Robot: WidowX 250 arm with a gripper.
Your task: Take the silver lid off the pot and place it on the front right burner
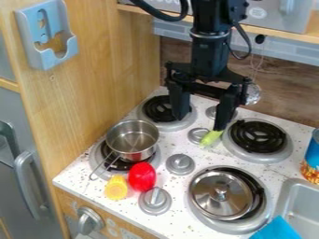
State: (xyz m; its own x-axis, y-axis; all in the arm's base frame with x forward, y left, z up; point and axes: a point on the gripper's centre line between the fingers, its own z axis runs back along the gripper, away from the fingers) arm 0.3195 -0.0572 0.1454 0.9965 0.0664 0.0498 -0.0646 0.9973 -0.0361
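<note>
Coming down from the top edge, the black gripper [200, 123] hangs over the back middle of the stovetop, its two fingers wide apart with nothing between them. Just below the right fingertip lies a small light-green item [211, 137]; whether they touch, I cannot tell. A steel pot [132, 140] with a wire handle stands on the front left burner. In front of it are a red, egg-shaped object [142, 177] and a yellow object [116, 187], side by side. A metal lid [221, 193] rests on the front right burner.
Two bare coil burners [257, 136] are at the back. Grey knobs [180, 164] stand between the burners. A blue can [313, 151] is at the right edge, near the sink [297, 198] and a blue cloth [278, 229]. A wooden wall [103, 84] rises at left.
</note>
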